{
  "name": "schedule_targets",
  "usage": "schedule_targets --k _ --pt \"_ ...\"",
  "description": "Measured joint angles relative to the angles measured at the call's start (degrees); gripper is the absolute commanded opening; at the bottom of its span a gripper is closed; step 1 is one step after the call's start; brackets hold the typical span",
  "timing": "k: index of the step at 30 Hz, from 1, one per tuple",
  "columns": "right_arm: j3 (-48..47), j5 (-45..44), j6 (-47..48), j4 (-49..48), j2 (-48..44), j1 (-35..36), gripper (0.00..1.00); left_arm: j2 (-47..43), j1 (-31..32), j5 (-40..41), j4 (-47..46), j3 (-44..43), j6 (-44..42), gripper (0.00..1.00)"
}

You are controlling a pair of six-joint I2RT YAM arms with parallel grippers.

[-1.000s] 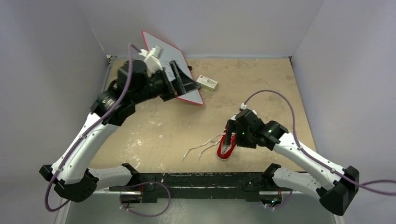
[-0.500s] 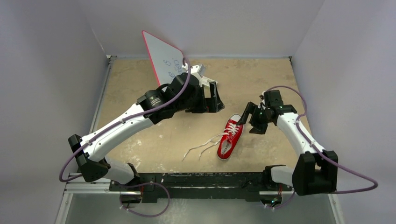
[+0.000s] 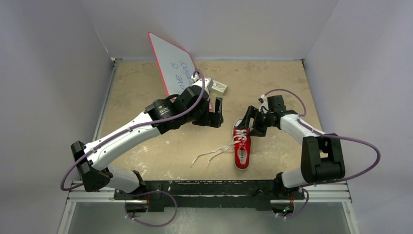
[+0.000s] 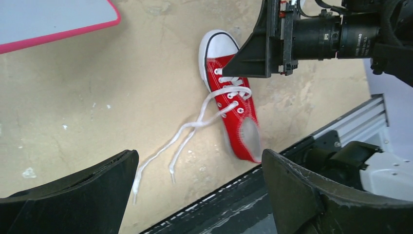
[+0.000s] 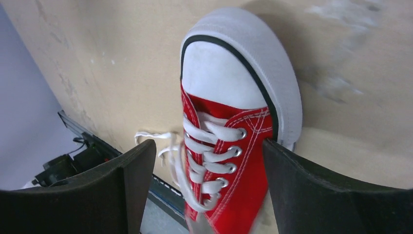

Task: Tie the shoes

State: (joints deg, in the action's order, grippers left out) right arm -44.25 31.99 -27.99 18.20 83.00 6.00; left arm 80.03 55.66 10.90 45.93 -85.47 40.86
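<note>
On the table [image 3: 146, 97], the left gripper [image 3: 217, 113] hovers, fingers wide apart, left of the red sneaker [image 3: 242, 146]. The right gripper [image 5: 208, 143] straddles the sneaker's toe, fingers spread. The shoe looks light and likely to skid. Limp laces [image 4: 195, 124] trailing to its left are best pinched near their ends.

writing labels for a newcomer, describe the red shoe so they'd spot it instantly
On the tan tabletop, look right of centre, at the right arm's tool. There lies a small red canvas sneaker, white toe cap towards the far wall. Unlike the red-rimmed white board and small white box behind, it trails loose white laces.
</note>
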Motion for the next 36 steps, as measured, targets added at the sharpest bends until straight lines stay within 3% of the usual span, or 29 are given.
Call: schedule_targets --k 5,9,19,25,30,33,36 --pt "-0.35 0.74 -3.89 -5.68 1.6 8.44 0.85 -0.28 -0.02 1.09 0.37 1.33 -2.25 0.99" --pt "-0.52 0.42 -6.58 -3.32 -0.72 10.71 0.87 -0.98 0.0 1.31 0.42 1.97 -3.34 0.99" --pt "-4.24 -6.51 0.98 12.44 -0.72 -3.63 0.87 -1.84 0.0 2.01 0.96 3.3 -4.44 0.99" --pt "-9.99 -8.11 5.79 18.23 2.49 -5.42 0.85 -1.84 0.0 0.74 1.55 3.17 -3.74 0.98" --pt "-16.24 -8.24 6.97 23.17 -0.11 -5.68 0.87 -3.72 0.0 1.53 3.41 3.17 -2.19 0.98" --pt "-19.63 -9.05 7.08 24.61 -2.16 -6.67 0.83 -7.23 0.02 2.84 3.96 3.37 -0.81 0.98" --pt "-24.5 -10.8 7.15 25.05 2.6 -7.76 0.79 -10.45 0.02 3.63 4.11 3.63 0.35 0.99"
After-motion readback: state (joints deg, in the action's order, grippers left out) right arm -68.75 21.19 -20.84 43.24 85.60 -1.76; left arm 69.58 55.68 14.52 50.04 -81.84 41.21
